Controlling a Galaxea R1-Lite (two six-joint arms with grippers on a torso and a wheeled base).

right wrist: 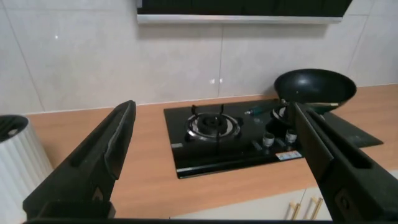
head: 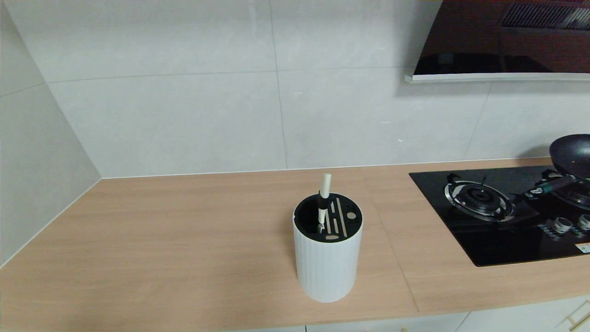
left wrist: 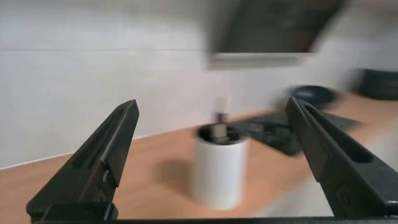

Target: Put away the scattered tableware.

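Observation:
A white ribbed cylindrical holder (head: 327,258) with a black slotted top stands upright near the counter's front edge. One utensil with a cream handle (head: 325,186) and a black collar sticks up out of a slot in it. In the left wrist view the holder (left wrist: 217,171) lies ahead, and my left gripper (left wrist: 214,158) is open and well short of it with nothing between the fingers. My right gripper (right wrist: 214,155) is open too, empty, out in front of the stove (right wrist: 252,140), with the holder's side (right wrist: 18,158) at that view's edge.
A wooden counter (head: 184,240) runs along a tiled wall, with a corner wall on the left. A black gas stove (head: 507,212) is set into the counter on the right, with a black pan (head: 571,157) on its far burner. A range hood (head: 502,41) hangs above.

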